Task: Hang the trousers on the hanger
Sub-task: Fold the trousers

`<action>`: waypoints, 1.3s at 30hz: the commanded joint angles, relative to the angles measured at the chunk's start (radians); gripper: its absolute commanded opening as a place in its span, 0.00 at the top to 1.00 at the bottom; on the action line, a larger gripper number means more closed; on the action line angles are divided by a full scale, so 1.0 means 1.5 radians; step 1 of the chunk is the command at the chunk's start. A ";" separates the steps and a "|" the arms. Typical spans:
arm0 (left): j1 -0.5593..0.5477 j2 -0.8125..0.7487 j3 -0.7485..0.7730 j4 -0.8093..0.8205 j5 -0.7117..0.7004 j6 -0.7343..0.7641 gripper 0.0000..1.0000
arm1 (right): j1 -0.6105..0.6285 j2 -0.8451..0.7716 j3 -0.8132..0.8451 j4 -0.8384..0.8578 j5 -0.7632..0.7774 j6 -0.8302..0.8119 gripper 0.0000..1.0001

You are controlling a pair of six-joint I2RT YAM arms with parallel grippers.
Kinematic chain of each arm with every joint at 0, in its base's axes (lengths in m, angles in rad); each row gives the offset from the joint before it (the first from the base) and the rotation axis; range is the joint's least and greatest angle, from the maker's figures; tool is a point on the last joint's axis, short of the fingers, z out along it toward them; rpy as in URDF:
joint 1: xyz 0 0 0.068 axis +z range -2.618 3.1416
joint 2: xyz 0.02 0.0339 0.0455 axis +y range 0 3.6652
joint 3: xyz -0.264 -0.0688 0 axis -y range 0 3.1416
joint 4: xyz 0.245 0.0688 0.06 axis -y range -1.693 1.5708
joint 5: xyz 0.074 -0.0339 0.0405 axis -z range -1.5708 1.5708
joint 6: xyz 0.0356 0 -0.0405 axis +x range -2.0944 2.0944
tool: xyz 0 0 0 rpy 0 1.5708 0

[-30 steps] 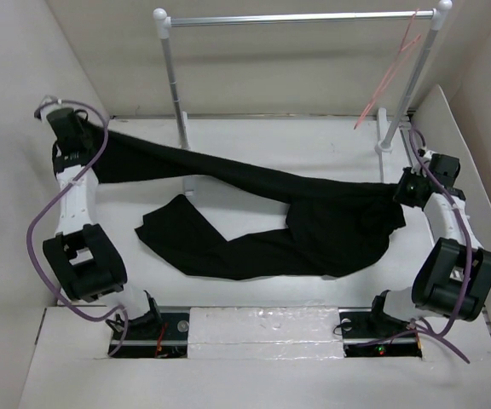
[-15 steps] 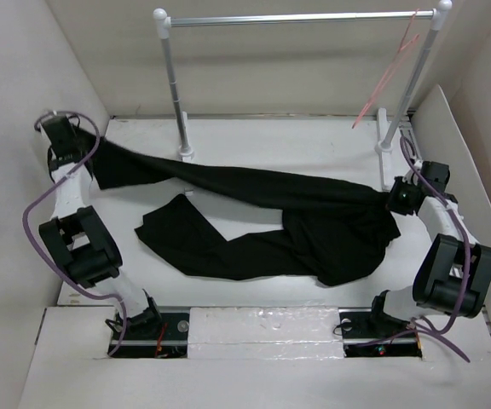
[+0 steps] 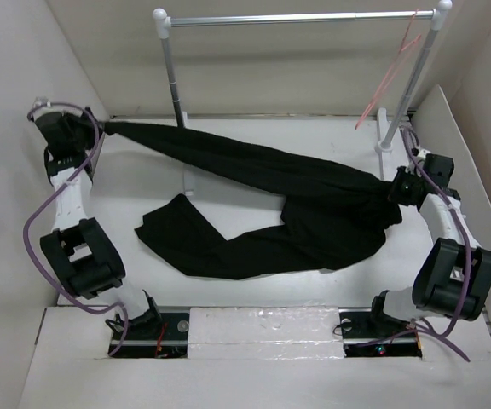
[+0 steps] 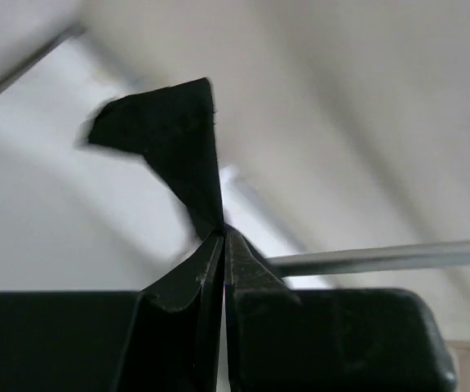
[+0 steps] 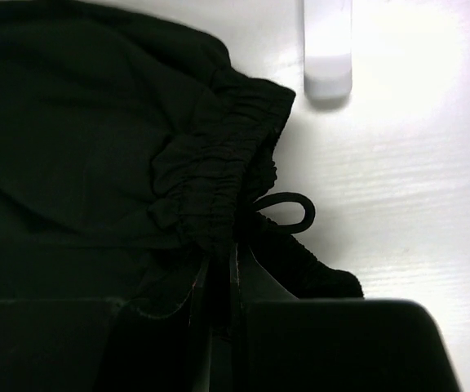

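Note:
The black trousers (image 3: 262,213) lie spread across the table. One leg is stretched taut between my two grippers; the other leg lies folded on the table nearer the front. My left gripper (image 3: 99,129) at the far left is shut on the leg's end; a black corner of cloth (image 4: 178,139) sticks out past its tips (image 4: 223,237). My right gripper (image 3: 399,189) at the right is shut on the elastic waistband (image 5: 219,163) with its drawstring loop. The thin pinkish-red hanger (image 3: 390,72) hangs from the right end of the silver rail.
The silver rail (image 3: 301,17) on two white posts (image 3: 176,85) stands at the back; the stretched leg passes in front of the left post's foot. A white post foot (image 5: 327,49) shows close to the right gripper. White walls enclose the table on both sides.
My left gripper has turned a little with the leg end, pulling the leg straighter and tauter. My right gripper has shifted slightly, still holding the waistband.

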 commanded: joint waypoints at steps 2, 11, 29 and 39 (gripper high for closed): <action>0.057 0.001 -0.138 0.026 -0.021 0.032 1.00 | 0.014 -0.022 -0.061 0.041 -0.012 -0.009 1.00; 0.086 0.117 -0.138 -0.018 -0.021 0.064 1.00 | 0.014 0.043 -0.025 0.038 0.005 -0.023 1.00; 0.063 -0.139 -0.239 -0.234 -0.178 0.071 0.32 | 0.054 -0.043 0.077 -0.052 -0.018 -0.004 0.16; -0.137 -0.423 -0.477 -0.373 -0.270 0.029 0.40 | 0.393 -0.229 -0.060 0.000 -0.030 -0.011 0.92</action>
